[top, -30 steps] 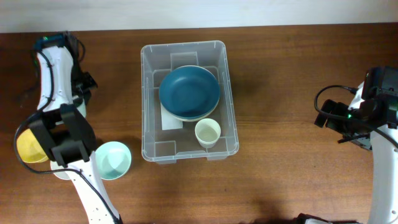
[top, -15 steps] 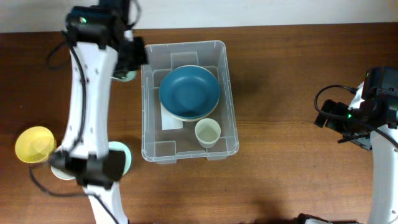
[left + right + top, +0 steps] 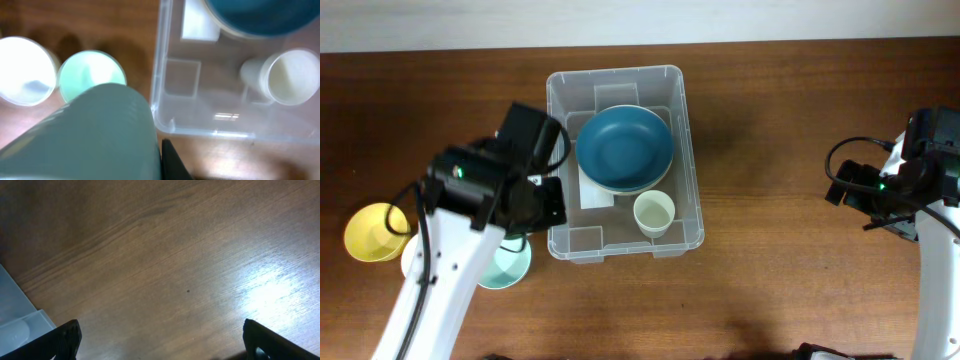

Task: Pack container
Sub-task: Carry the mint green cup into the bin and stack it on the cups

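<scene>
The container [image 3: 687, 150] is a clear plastic bin at the table's middle. It holds a blue plate [image 3: 624, 148], a cream cup [image 3: 653, 213] and a white label [image 3: 597, 192]. My left gripper [image 3: 533, 195] hovers by the bin's left wall. In the left wrist view my left gripper [image 3: 157, 152] is shut on a grey-green cup [image 3: 90, 135] that fills the foreground, and the container's near corner [image 3: 165, 117] lies just past it. My right gripper [image 3: 162, 345] is open and empty over bare wood at the far right, also in the overhead view [image 3: 842, 186].
A yellow bowl [image 3: 368, 232] sits at the left edge. A mint bowl [image 3: 508, 266] and a white bowl [image 3: 25, 70] stand left of the bin, partly under my left arm. The bin's corner [image 3: 20, 322] shows in the right wrist view.
My left arm has swung from the bin's far left corner down to its near left side, above the mint bowl. The right arm has not moved.
</scene>
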Action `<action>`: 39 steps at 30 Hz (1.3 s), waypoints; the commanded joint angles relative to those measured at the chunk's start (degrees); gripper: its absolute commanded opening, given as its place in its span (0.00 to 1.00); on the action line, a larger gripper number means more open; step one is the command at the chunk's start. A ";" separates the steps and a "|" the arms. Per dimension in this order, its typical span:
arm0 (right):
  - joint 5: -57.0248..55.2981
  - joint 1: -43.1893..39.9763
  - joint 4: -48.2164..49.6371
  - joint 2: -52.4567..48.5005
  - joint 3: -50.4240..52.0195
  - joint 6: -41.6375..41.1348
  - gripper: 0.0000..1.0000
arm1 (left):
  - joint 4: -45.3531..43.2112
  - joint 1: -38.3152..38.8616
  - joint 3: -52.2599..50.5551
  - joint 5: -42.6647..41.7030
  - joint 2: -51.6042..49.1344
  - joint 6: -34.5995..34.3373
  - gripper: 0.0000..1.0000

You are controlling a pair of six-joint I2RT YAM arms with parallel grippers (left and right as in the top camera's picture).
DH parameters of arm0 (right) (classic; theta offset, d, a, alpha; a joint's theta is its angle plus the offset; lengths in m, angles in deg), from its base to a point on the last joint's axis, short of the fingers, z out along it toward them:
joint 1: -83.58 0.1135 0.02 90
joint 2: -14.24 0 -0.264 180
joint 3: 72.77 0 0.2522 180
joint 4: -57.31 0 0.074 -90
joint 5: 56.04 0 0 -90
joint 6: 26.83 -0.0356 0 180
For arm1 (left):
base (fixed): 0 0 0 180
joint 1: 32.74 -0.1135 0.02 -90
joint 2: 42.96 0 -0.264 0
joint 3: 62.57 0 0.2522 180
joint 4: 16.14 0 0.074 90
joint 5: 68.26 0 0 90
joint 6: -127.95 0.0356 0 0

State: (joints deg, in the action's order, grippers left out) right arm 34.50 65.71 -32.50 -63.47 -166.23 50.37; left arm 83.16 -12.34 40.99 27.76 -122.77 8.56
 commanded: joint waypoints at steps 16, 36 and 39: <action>0.33 -0.15 0.00 0.74 -0.72 0.52 0.99 | -27.82 14.80 -3.80 -7.93 -11.91 -2.84 0.01; 0.33 -0.15 0.26 0.74 -0.72 0.52 0.99 | -33.18 21.46 -3.34 -10.82 -17.05 -1.60 0.01; 0.33 -0.15 0.26 0.74 -0.72 0.52 0.99 | -32.76 21.46 -3.34 -11.28 -17.05 -1.60 0.01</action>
State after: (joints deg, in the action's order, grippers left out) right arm 34.50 65.71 -32.48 -63.47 -166.23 50.37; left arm 50.27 8.97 36.57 17.56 -139.93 5.61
